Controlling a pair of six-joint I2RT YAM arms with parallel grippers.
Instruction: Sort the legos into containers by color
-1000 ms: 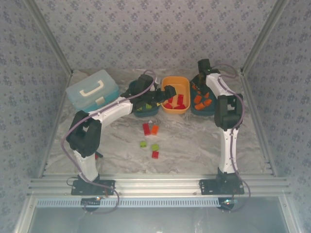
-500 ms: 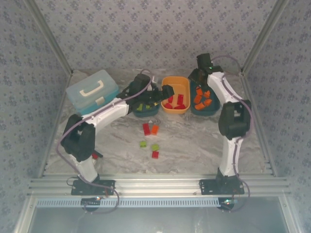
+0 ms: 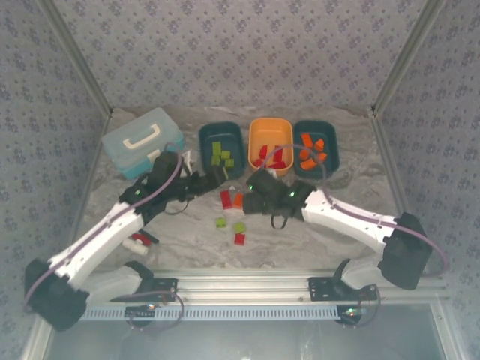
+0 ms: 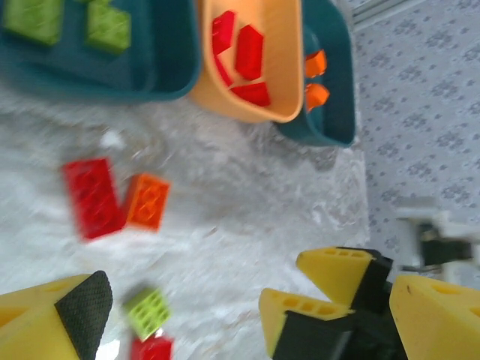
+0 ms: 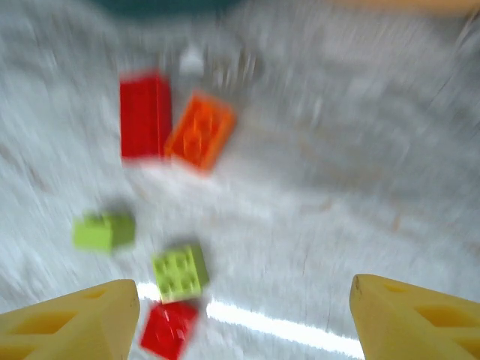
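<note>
Both arms are stretched low over the marble table, and the right gripper has its yellow fingers spread wide, nothing between them. Just ahead of it sit five loose legos, count them: a red brick nearest, by the left finger, a lime brick just beyond it, a second lime brick off to the left, then further out a long red brick and an orange brick lying side by side and touching. That's two red, two lime, one orange. The left gripper is wide apart too, and empty, with that same scatter lying in front of its tips. From above, the left gripper and right gripper face each other across the red-and-orange pair. Beyond both tools stand three containers in a row: the left teal tub with four lime legos inside, the orange tub in the middle holding red ones, four of them plain from the left wrist, and the right teal tub holding orange ones, too blurred for a firm count. Far off to the left gripper's left stands one light blue case with a white handle.
</note>
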